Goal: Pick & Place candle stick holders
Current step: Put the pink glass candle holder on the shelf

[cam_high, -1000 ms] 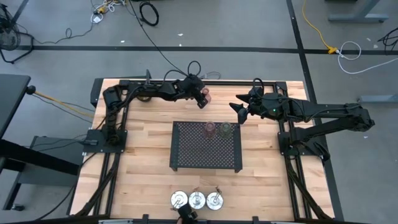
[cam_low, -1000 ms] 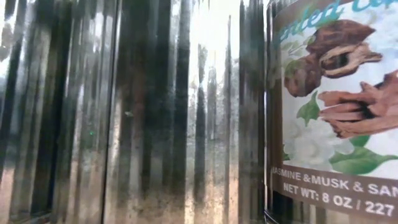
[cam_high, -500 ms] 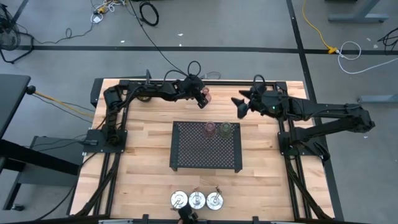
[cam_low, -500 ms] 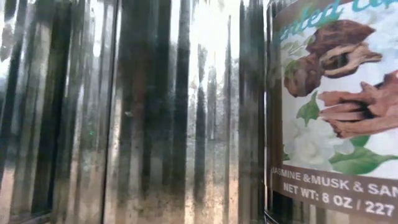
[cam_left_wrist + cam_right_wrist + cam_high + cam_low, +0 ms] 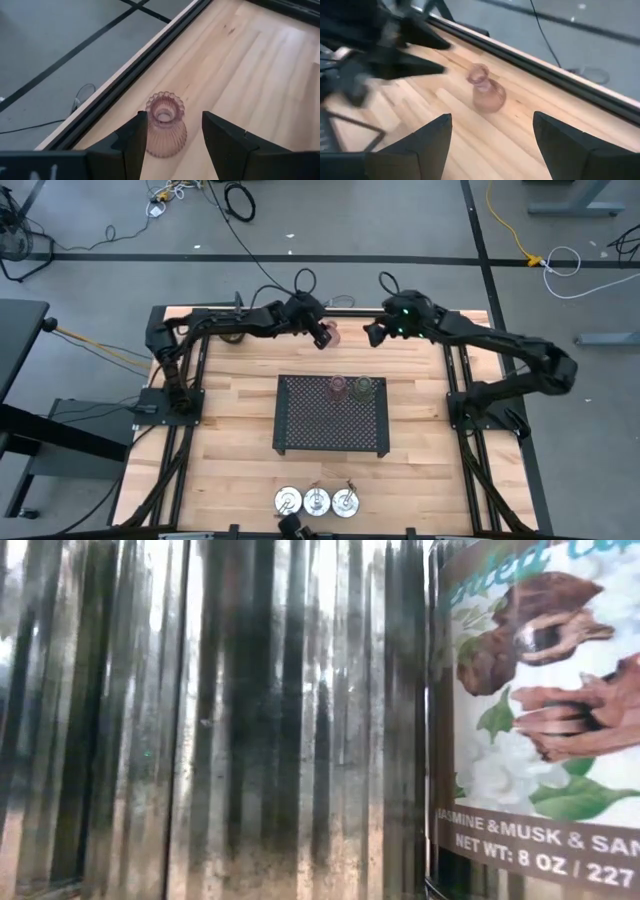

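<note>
A pink glass candle stick holder (image 5: 165, 127) stands upright on its base on the wood table near the far edge; it also shows in the high view (image 5: 332, 335) and the right wrist view (image 5: 487, 93). My left gripper (image 5: 175, 119) is open, both fingers short of it. My right gripper (image 5: 372, 332) is open and empty, just right of that holder. A second pink holder (image 5: 338, 387) and a green one (image 5: 363, 388) stand on the black perforated tray (image 5: 320, 430). Three silver dishes (image 5: 316, 501) sit at the near edge. My left gripper stands tilted, short of the pink holder's ribbed body (image 5: 152, 137), coming from the table's left. Both fingers are clear of the body's side. The holder rests upright on the table.
The table's dark far rail (image 5: 115, 95) runs just behind the holder. In the low view a ribbed shiny surface (image 5: 200, 720) and a labelled candle jar (image 5: 540, 710) fill the picture and hide the table. Bare wood lies left and right of the tray.
My right gripper has gone toward the table's far edge and left, toward the pink holder by my left gripper. The holder has stayed where it was.
</note>
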